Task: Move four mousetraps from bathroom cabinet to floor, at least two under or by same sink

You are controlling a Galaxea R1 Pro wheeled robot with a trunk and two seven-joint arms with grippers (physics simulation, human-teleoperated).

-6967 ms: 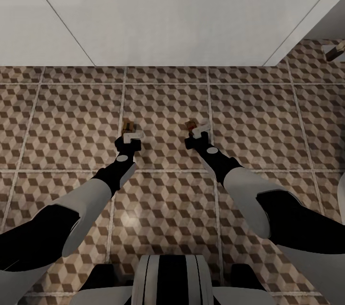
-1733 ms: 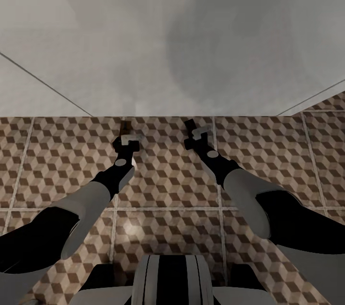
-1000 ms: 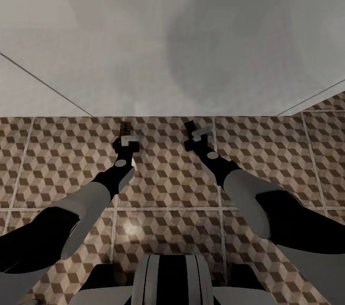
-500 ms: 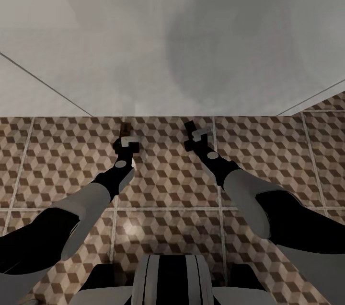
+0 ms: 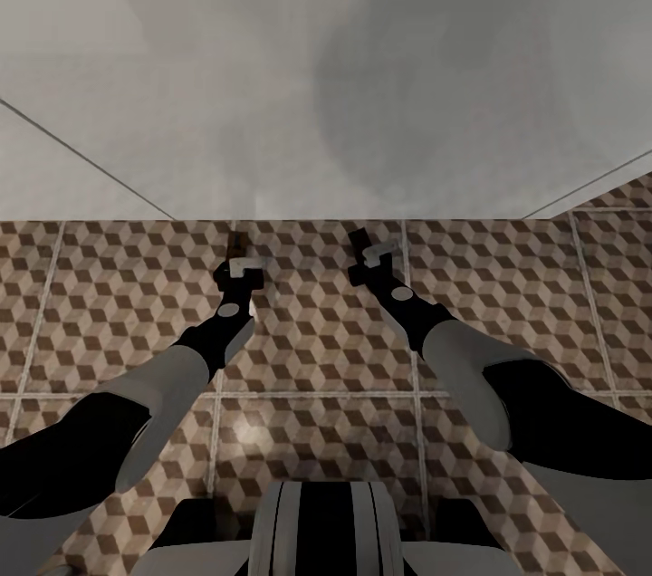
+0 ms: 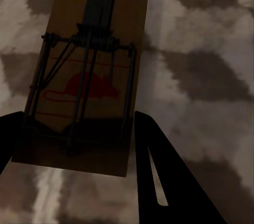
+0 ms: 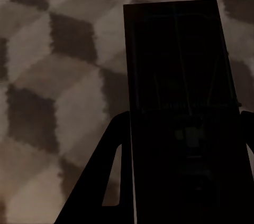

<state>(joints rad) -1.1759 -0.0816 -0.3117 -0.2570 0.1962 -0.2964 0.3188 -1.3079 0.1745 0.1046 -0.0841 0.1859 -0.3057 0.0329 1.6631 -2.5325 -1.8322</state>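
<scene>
Since seven seconds ago the view has come closer to the bathroom sink [image 5: 317,60], whose white front now overhangs the bathroom floor [image 5: 507,304]. Near the robot, the left gripper [image 5: 239,252] pinches one mousetrap [image 6: 87,71], and the right gripper [image 5: 367,247] pinches another mousetrap [image 7: 180,76], both low over the tiles at the sink's edge. This seems the placing step; next each must lower and release.
</scene>
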